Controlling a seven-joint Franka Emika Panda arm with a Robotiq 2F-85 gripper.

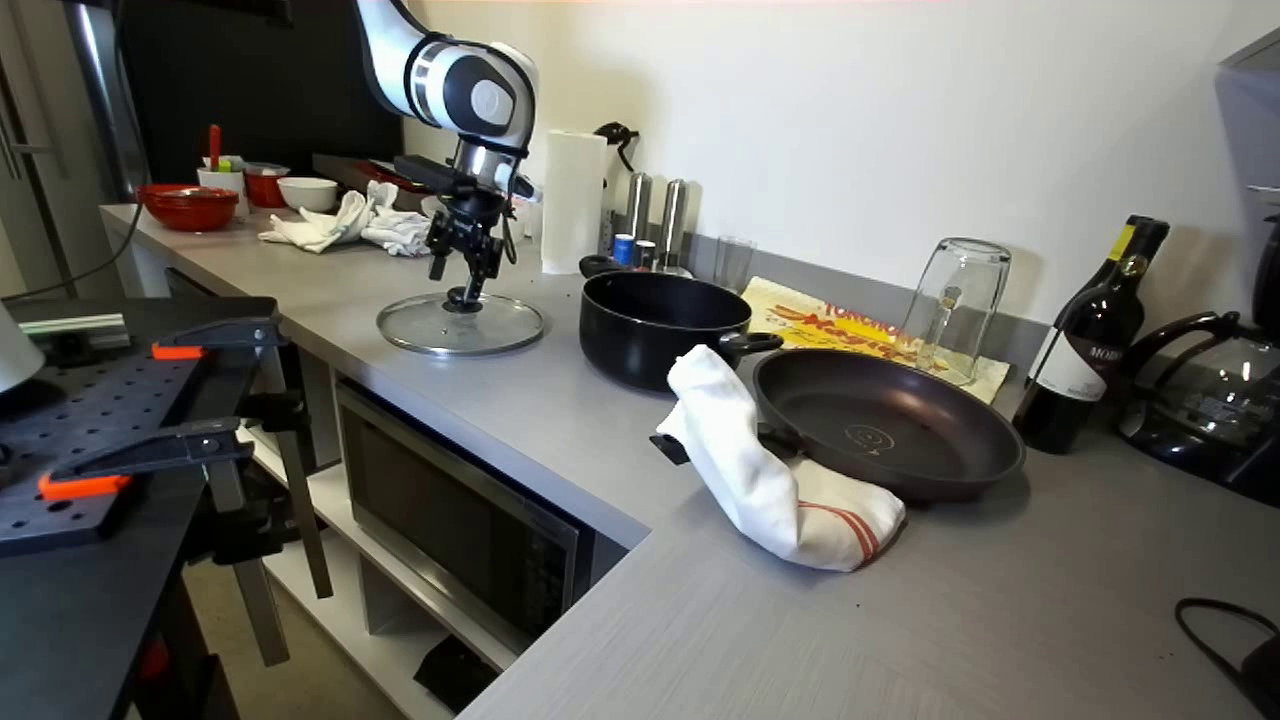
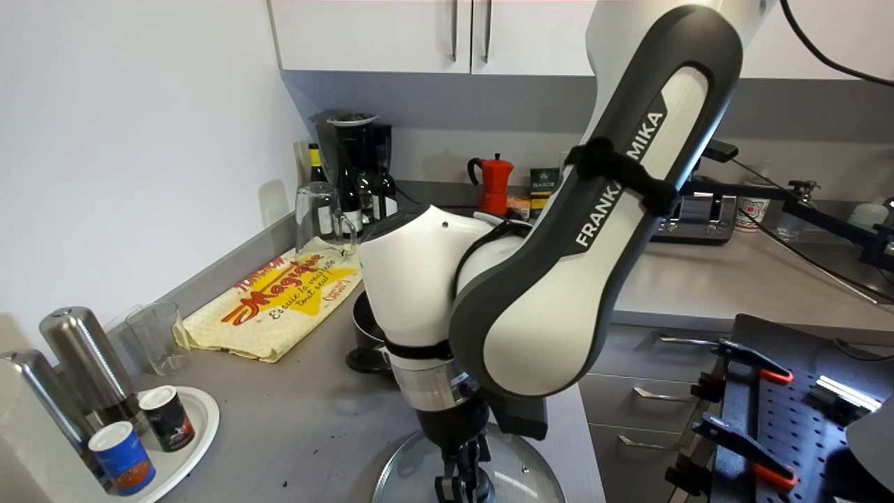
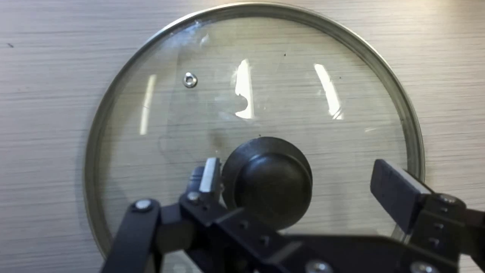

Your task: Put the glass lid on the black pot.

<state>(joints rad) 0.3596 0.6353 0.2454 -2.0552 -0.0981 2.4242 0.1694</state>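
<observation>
Glass lid (image 3: 280,121), round metal rim (image 3: 254,10), gripper (image 1: 457,281) above

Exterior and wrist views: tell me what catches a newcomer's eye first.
Likely the white robot arm, its open hand over the glass lid on the counter. Beside the lid stands the uncovered black pot. Next, a white towel drapes over the handle of the frying pan.

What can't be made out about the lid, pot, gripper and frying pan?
Black pot: mostly hidden behind the robot arm in an exterior view.
Glass lid: lower rim partly blocked by the gripper and cut off at the wrist view's bottom.
Contact between finger and knob: unclear in the wrist view, where they overlap.
Frying pan: handle partly covered by the white cloth in an exterior view.
</observation>
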